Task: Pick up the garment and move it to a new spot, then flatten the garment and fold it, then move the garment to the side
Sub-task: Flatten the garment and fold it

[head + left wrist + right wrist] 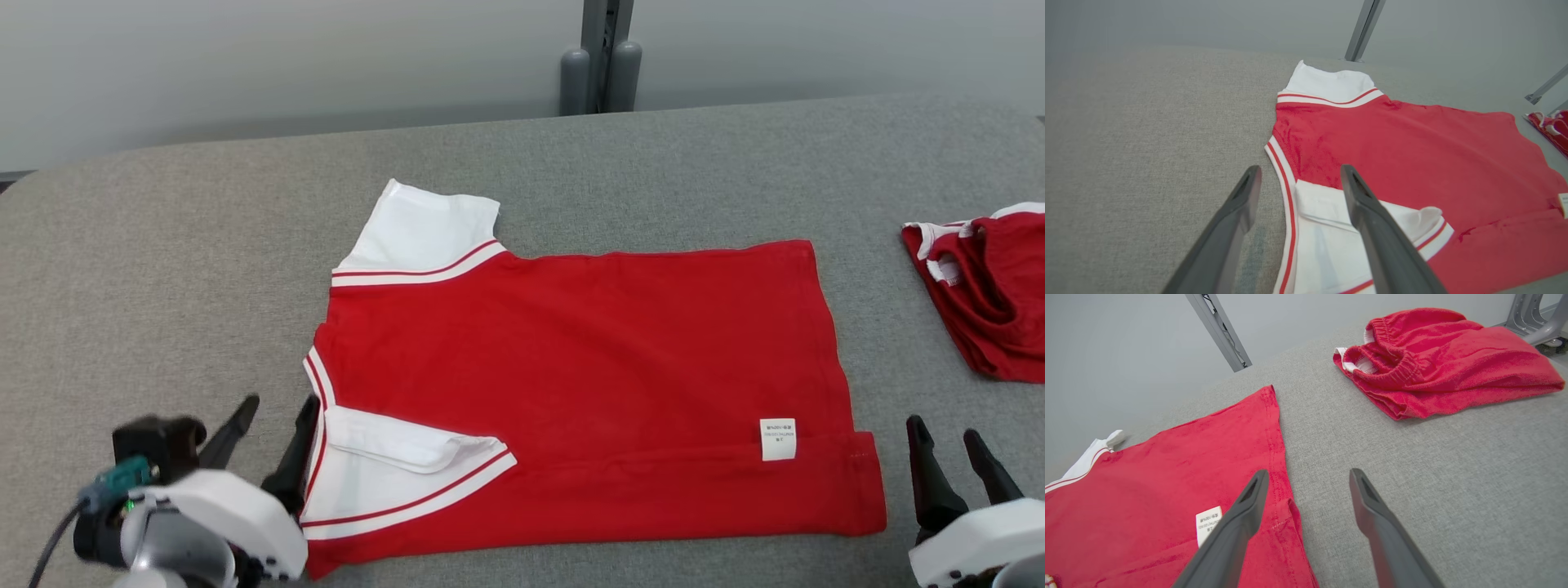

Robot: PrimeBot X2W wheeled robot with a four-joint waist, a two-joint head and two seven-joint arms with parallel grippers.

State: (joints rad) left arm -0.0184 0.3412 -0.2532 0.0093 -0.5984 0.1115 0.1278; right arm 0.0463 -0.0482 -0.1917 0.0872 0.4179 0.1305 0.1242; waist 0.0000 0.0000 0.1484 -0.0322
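The garment [571, 359] is a red shirt with white, red-striped sleeves, lying flat on the grey table with its near edge folded over and a white label [777, 438] showing. My left gripper [273, 425] stands open at the shirt's left edge by the near sleeve [1331, 228], nothing between its fingers. Open and empty too, my right gripper [947, 445] hovers just right of the shirt's hem corner [1286, 514], over bare table.
A second red garment [984, 286], crumpled shorts with an elastic waistband [1437, 355], lies at the table's right edge. A grey metal post [600, 57] stands behind the table. The table's front edge lies close to both grippers.
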